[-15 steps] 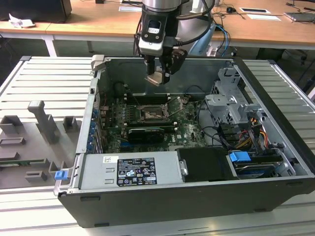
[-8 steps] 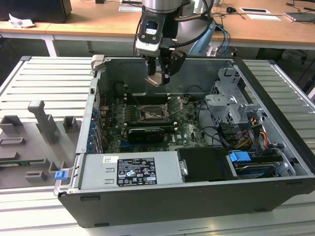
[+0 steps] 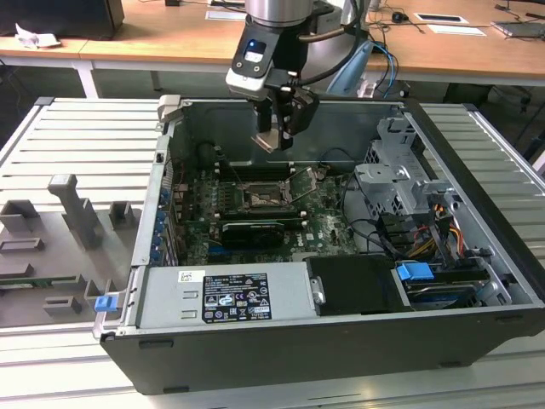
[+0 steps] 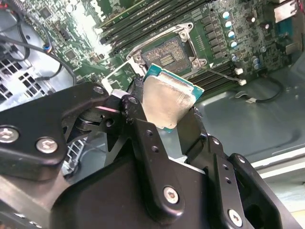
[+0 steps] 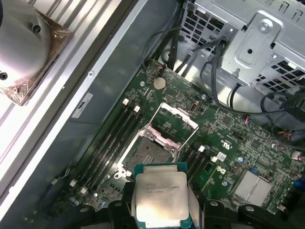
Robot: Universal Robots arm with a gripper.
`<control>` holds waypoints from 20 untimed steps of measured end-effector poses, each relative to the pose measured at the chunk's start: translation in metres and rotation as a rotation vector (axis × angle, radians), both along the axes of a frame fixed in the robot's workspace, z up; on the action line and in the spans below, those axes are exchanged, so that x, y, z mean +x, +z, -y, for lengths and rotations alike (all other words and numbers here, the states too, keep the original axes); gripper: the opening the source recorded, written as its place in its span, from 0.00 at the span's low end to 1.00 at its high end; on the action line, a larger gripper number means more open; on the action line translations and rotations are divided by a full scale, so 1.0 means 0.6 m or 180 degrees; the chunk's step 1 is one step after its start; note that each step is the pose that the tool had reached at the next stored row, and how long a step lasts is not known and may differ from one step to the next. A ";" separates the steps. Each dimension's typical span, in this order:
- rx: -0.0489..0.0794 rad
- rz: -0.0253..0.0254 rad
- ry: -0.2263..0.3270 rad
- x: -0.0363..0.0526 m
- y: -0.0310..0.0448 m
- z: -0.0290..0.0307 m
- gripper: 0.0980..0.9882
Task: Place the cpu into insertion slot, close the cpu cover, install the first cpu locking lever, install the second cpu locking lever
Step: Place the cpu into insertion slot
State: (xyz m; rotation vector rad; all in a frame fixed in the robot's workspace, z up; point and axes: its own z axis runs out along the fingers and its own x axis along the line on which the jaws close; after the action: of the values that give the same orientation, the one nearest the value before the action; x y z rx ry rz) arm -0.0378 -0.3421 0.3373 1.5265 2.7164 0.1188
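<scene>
**Chip Held Over the Board, Slot Not Yet Filled**

The cpu (image 3: pixel 266 141) was pinched by its edges between the fingers of the gripper (image 3: pixel 277 137). It was held up in the air inside the open case (image 3: pixel 341 366), above the green board (image 3: pixel 328 221) and not touching it. In both wrist views its pale silver face could be seen, with a black finger pressed on each side.

The slot (image 3: pixel 260 198) was found near the middle of the board, just beside the long black memory slots (image 3: pixel 255 169). In the first wrist view it was seen dark and bare, with nothing laid in it. The cover (image 5: pixel 177 123) was tipped up on its hinge at one edge of the slot, so the way in was left open.

So the job was judged to be only partway along. The cpu was gripped, but it was not yet set down in the slot. The cover was not yet shut, and both locking steps were left to be done.
</scene>
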 end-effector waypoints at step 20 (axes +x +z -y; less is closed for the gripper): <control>0.0000 0.0000 -0.0670 0.000 -0.018 0.0000 0.48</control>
State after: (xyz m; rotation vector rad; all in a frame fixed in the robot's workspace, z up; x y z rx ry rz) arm -0.0377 -0.3421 0.3268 1.7989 2.5349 0.1140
